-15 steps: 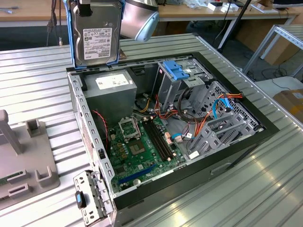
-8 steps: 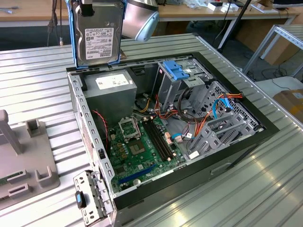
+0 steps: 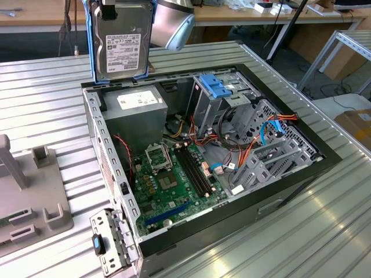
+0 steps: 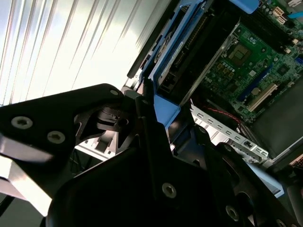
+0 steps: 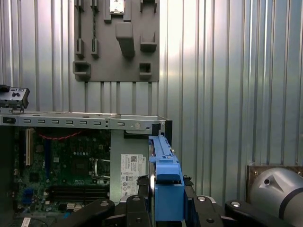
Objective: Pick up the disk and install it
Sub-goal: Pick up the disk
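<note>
Ribbed metal worktop [image 3: 313, 231] carrying the lot, and on it the big open computer case [image 3: 290, 188], lying on its side. Inside, the green motherboard [image 3: 174, 185] is on show, and the grey power-supply box [image 3: 133, 110] sits in the far corner at the exterior view's left. There's the disk [image 3: 120, 49], up in the air, standing on edge, label facing the exterior camera, right over that same corner. The drive cage's blue bracket [image 3: 217, 87] is apart from it, toward the exterior view's right. In the first wrist view the tool [image 5: 168, 191] is clamped on the disk's blue rail, gripping from 2 sides.
</note>
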Robot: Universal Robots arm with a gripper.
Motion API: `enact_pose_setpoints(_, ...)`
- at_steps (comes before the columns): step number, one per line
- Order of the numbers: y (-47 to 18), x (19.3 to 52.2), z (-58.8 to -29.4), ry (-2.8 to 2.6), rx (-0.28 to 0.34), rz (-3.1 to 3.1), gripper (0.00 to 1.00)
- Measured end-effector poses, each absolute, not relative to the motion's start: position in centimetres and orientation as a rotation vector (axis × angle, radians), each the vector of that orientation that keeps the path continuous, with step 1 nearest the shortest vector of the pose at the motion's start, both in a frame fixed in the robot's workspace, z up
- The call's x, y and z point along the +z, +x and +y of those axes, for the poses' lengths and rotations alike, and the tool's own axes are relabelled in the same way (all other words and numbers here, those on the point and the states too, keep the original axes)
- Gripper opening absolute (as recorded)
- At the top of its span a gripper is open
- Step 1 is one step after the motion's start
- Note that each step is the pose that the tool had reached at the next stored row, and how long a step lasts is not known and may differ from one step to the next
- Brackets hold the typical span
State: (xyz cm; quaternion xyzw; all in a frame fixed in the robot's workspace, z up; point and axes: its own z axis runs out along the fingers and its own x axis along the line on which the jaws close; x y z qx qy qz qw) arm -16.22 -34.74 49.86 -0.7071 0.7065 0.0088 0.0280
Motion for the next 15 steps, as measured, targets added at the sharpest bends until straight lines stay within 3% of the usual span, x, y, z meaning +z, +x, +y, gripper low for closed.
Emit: enact_pose_setpoints(15, -15.92, 49.86, -34.74, -2.183, 0.027, 2.181, 0.37)
